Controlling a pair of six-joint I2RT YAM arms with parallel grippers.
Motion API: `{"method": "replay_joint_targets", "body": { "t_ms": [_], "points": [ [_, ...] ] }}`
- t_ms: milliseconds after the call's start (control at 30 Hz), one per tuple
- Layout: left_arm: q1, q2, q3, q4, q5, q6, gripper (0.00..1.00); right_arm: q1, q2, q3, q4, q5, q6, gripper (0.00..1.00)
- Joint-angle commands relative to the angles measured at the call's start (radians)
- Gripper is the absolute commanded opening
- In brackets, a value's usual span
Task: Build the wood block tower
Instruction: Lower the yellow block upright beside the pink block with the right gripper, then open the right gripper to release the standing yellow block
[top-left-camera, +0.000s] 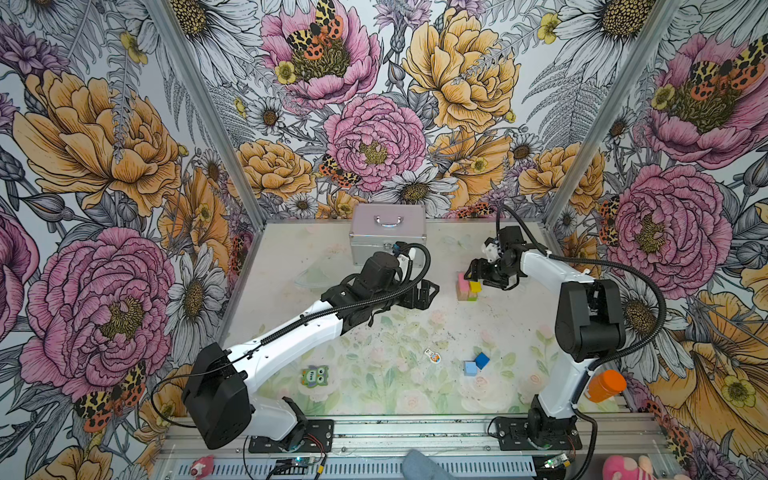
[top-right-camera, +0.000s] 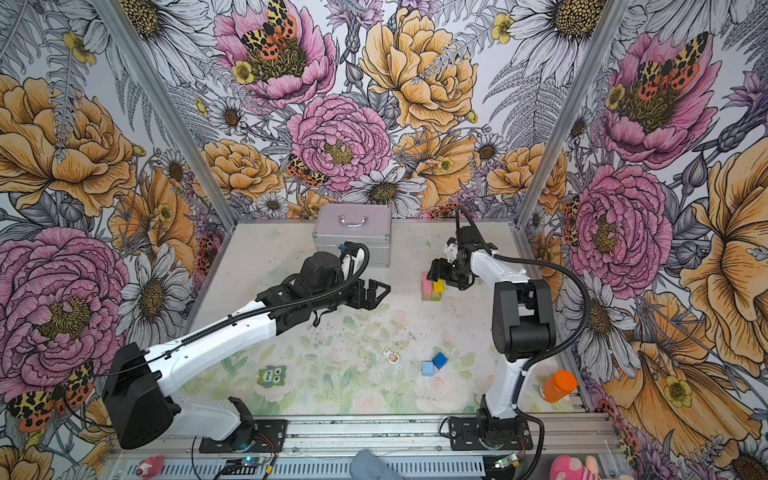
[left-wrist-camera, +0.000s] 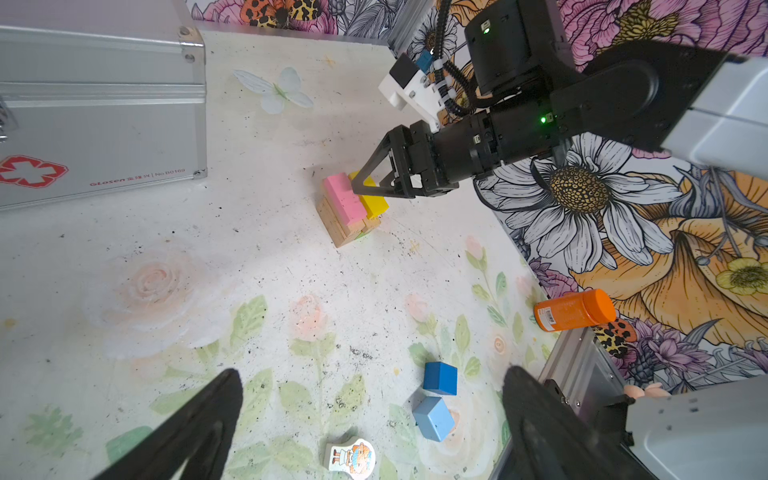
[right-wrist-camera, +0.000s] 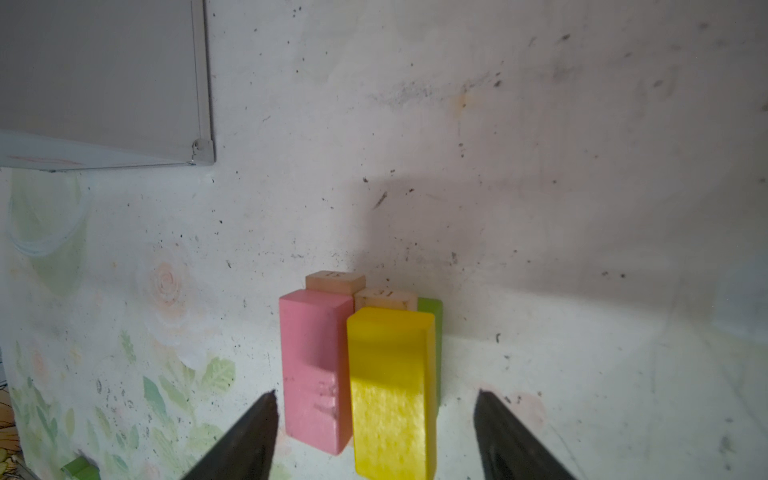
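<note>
Green owl figure piece (top-left-camera: 314, 376): flat on the table (top-left-camera: 291, 257), leftmost, well apart from the build; judged a topper for the last step.

Silver metal case (top-left-camera: 388, 237): shut, at the back; no part of the task.

Left end effector (top-left-camera: 432, 291): spread wide, empty, hovering short of the tower, apparently parked clear of the work.

Small cartoon figure piece (top-left-camera: 434, 355): flat, front centre.

Tower (top-left-camera: 467, 291): right of centre. Tan blocks (right-wrist-camera: 334, 281) and a green block (right-wrist-camera: 430, 309) below, pink block (right-wrist-camera: 316, 365) and yellow block (right-wrist-camera: 390, 386) side by side on top.

Right end effector (top-left-camera: 473, 272): over the tower, fingers parted either side of the yellow block, gripping nothing; reads as a placement finished.

Dark blue cube (top-left-camera: 482, 360), light blue cube (top-left-camera: 470, 368): just beside each other, unstacked, near front.

Orange bottle (top-left-camera: 606, 385): far right edge, standing upright.
</note>
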Motion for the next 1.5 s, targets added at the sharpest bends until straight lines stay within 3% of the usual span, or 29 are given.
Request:
{"method": "replay_joint_targets", "body": {
  "t_ms": [0,400,1467],
  "points": [
    [0.006,-0.018,0.018,0.014,-0.017,-0.002,0.99,-0.006,-0.024,0.024,0.012,0.008,0.017,0.82],
    [0.006,-0.049,-0.006,0.025,-0.026,-0.004,0.99,0.043,-0.023,0.065,-0.049,0.114,0.055,0.84],
    [0.084,-0.191,-0.141,0.053,-0.004,-0.016,0.99,0.118,0.038,0.129,-0.089,0.145,0.096,0.82]
  ]
}}
